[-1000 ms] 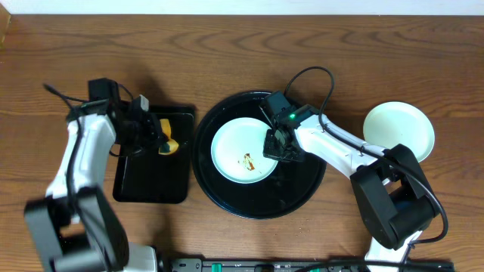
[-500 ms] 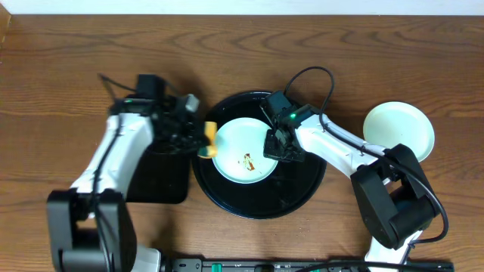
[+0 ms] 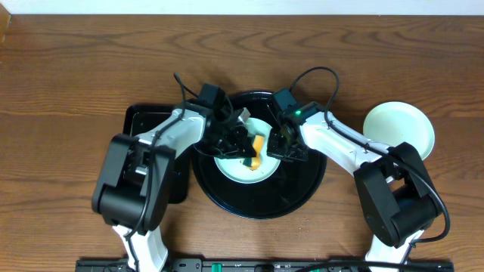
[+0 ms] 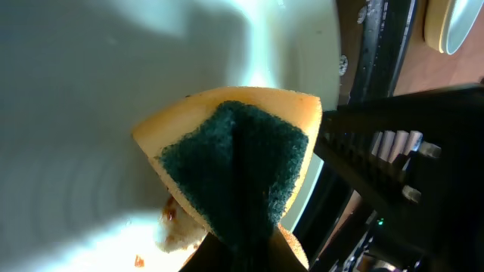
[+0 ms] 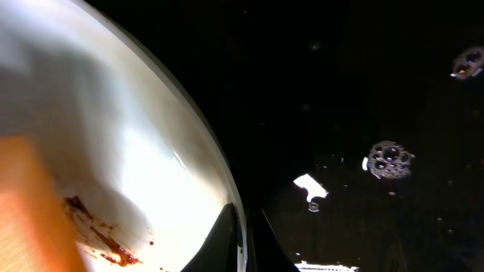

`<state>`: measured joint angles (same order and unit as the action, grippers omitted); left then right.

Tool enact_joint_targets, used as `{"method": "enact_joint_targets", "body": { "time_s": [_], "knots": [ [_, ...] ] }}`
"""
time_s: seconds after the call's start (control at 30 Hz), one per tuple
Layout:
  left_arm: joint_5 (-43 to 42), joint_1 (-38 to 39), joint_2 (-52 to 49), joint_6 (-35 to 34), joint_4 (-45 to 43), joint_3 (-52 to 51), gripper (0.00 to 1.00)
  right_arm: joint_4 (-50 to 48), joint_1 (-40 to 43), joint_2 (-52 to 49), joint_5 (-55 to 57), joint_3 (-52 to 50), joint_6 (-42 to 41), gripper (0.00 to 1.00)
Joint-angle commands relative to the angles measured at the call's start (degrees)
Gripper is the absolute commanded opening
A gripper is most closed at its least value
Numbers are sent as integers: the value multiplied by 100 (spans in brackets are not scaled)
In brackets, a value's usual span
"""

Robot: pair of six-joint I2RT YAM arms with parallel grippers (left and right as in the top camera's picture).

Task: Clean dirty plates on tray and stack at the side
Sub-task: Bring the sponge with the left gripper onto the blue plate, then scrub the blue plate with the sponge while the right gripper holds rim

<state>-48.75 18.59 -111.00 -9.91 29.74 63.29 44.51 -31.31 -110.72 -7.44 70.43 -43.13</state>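
Well, sponge point(image 3: 257, 153) on smeared plate point(image 3: 240, 171).

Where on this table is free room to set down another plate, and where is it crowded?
The table is bare left of the rectangular tray and behind the round tray, whose near part is bare too. Crowded: the plate, between left tool with sponge and right tool.

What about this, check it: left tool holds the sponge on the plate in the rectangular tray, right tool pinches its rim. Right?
Wrong tray. Overhead, the plate lies in the round tray; left tool holds the sponge on it, right tool pinches its rim.
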Motion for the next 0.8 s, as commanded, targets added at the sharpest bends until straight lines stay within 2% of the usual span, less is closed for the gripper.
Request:
{"method": "enact_joint_targets", "body": {
  "time_s": [0.0, 0.2, 0.37, 0.77],
  "knots": [
    [-446, 48, -153, -286, -118, 13, 7, 140, 109, -173, 409, -142, 101, 1],
    [-1071, 52, -186, -319, -481, 13, 8, 136, 127, -173, 404, -142, 96, 1],
    [-1071, 219, -188, -476, -682, 9, 8, 179, 229, -168, 393, -142, 79, 1],
    [-13, 625, -216, -964, -623, -205, 8, 227, 319, -168, 367, -142, 98, 2]
  ]
}}
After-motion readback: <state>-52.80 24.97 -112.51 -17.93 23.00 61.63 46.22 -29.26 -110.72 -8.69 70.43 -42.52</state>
